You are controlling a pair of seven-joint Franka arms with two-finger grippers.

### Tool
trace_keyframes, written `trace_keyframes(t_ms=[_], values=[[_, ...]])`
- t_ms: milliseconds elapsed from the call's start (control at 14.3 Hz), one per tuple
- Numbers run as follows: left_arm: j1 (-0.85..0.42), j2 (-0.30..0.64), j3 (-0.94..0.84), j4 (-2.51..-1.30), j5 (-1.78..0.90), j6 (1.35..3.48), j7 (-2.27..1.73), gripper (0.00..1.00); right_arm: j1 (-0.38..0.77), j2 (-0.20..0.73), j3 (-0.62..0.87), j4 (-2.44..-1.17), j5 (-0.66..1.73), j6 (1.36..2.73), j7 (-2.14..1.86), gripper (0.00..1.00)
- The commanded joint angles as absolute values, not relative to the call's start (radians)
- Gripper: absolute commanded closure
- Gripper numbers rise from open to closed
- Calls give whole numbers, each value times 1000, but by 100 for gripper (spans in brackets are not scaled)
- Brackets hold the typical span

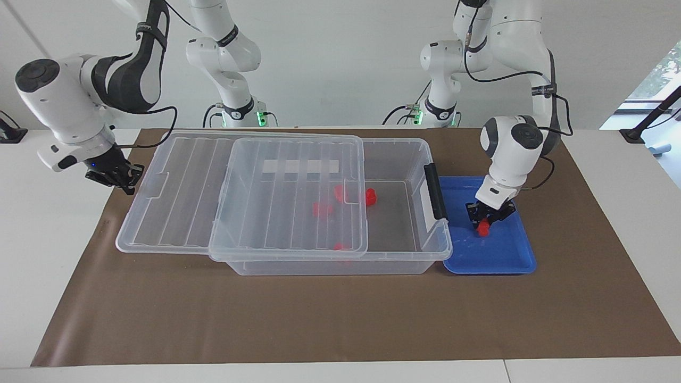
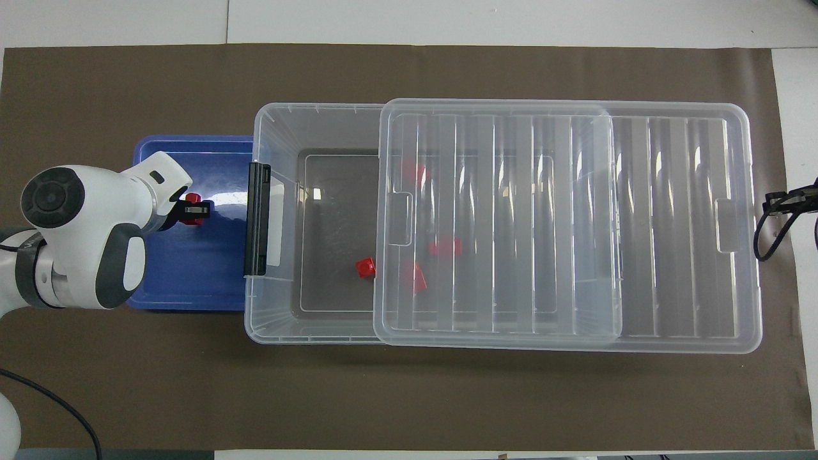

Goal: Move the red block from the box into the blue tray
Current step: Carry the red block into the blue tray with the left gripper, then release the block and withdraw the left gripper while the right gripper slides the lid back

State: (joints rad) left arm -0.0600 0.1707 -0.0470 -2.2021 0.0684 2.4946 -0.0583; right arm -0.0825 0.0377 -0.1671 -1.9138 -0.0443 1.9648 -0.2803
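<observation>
Brown-papered table [image 1: 340, 319]; left hand [image 1: 485, 223] closed around red block [image 1: 483, 229] over blue tray [image 1: 495, 255].

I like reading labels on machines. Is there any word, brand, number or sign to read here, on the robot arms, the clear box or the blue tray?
None can be read.
The box has a white label strip: it looks blank.
A band on the right arm carries print too small to read.
The blue tray shows no writing.
</observation>
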Motion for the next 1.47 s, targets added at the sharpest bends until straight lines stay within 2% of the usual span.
trace_keyframes(t_ms=[0,70,351,771,1122,1402], values=[[-57,163,-54,-2218,80,2522,-49,18,-87,31,-135,-1930,-40,1980,-224,100],[-60,164,-54,-2211,80,2513,-51,0,-87,31,-130,-1930,-40,1979,-216,100],[-80,147,-55,-2172,80,2447,-60,0,-86,31,-81,-1930,-38,1976,-148,100],[-80,97,-64,-1907,80,2019,-57,0,-87,31,0,-1930,-38,1971,-20,100],[-66,-4,-58,-1804,-6,1830,-57,0,-86,29,64,-1930,-38,1974,83,100],[-42,2,-51,-1654,-8,1665,-46,0,-87,31,116,-1930,-38,1977,161,100]])
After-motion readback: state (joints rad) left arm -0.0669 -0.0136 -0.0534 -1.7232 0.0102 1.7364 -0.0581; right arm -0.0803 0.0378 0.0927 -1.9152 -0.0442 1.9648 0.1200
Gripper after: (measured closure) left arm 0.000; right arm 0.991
